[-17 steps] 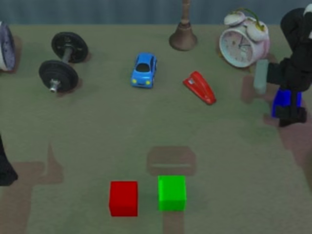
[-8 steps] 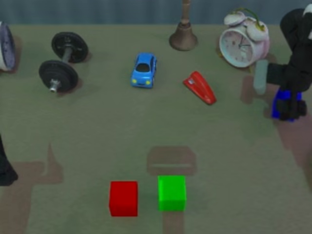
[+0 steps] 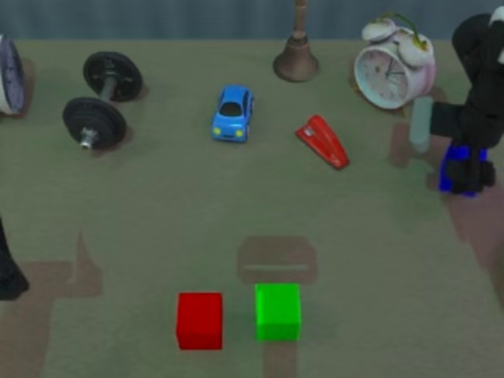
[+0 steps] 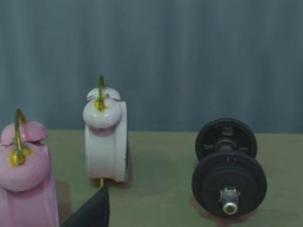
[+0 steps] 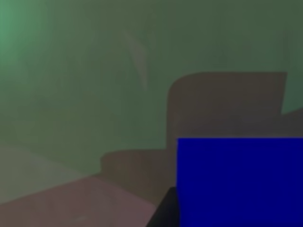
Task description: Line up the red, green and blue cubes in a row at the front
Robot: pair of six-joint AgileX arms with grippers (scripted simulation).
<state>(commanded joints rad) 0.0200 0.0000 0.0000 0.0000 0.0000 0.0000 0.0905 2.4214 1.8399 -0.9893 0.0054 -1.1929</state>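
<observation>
Lower centre of the top view: red cube and green cube are set side by side, slightly apart, with bare table open to their right. Mid-frame: blue toy car and red stapler. Right edge: blue cube is found between the right gripper's fingers; whether it is pinched cannot be told. The left gripper is parked at the left edge.

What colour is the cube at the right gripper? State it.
Deep blue. The cube shows best in the right wrist view; the right gripper is at it by the table's right edge.
</observation>
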